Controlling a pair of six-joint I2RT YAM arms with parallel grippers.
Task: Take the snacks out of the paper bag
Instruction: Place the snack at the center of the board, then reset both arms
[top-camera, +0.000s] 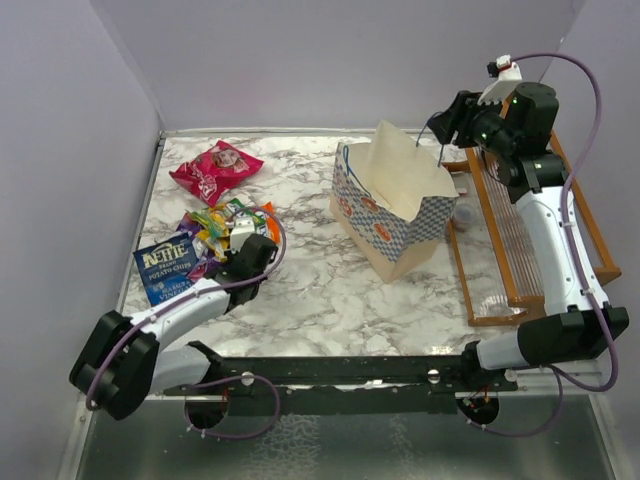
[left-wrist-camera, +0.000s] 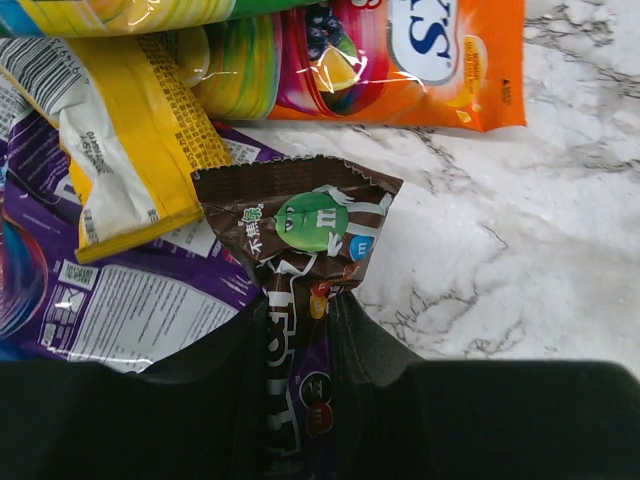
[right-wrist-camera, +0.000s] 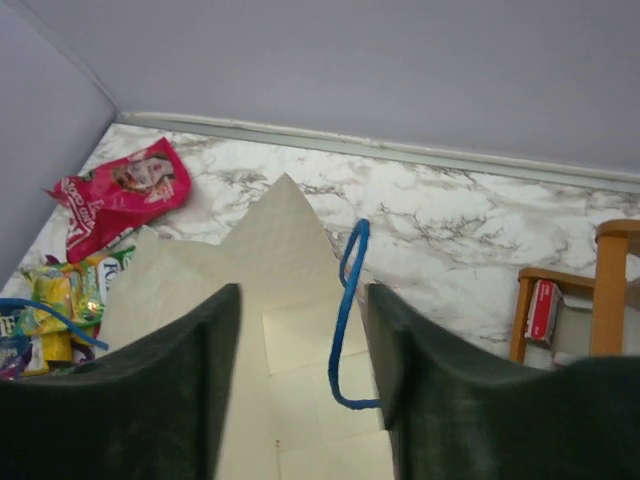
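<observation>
On the left wrist camera, the left gripper (left-wrist-camera: 300, 320) has its fingers (left-wrist-camera: 220, 360) nearly closed, pinching the near end of a brown candy packet (left-wrist-camera: 300, 225). The packet shows a green M&M's character and "m" marks along its length. It is crumpled between the fingers. Its far end touches a yellow packet (left-wrist-camera: 130, 140) and overlaps a purple packet (left-wrist-camera: 130, 310) whose print is too small for me to read. Beyond them is an orange packet (left-wrist-camera: 400, 60) whose logo is cut off at "'S".

The right gripper (right-wrist-camera: 305, 340) has its fingers (right-wrist-camera: 200, 380) spread wide and holds nothing. It hovers over the open mouth of the paper bag (right-wrist-camera: 270, 250), and the blue cord handle (right-wrist-camera: 345, 310) shows between the fingers. I cannot tell whether the handle touches either finger.

From overhead, the paper bag (top-camera: 395, 215) stands upright right of centre. The snacks lie well apart from it on the left: a pink bag (top-camera: 215, 168) at the back and a blue bag (top-camera: 165, 268) marked "Kettle" beside the left gripper (top-camera: 235, 250).
</observation>
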